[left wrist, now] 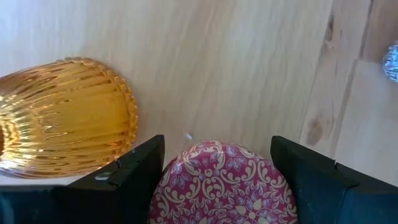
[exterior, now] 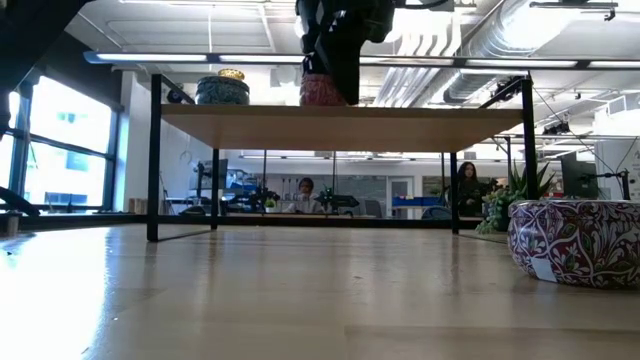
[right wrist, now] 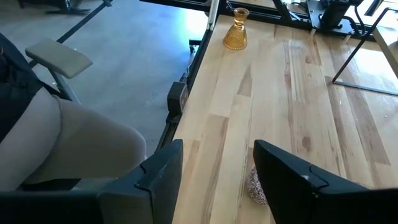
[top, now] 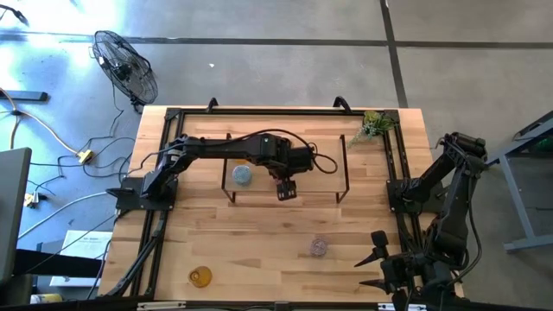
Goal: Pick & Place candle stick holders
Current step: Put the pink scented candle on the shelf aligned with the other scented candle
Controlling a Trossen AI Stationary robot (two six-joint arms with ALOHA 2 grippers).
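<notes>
Hovering over the raised shelf (top: 333,169), the left gripper (left wrist: 214,180) holds a pink holder (left wrist: 217,183) between its fingers, beside an amber holder (left wrist: 65,115). The right gripper (right wrist: 217,171) waits at the table's near edge, jaws parted, empty.

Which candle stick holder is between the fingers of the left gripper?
The pink patterned holder on the raised shelf; the left gripper straddles it, while the amber ribbed holder lies beside.

Amber holder (left wrist: 65,118) beside left claw (left wrist: 217,180)
</notes>
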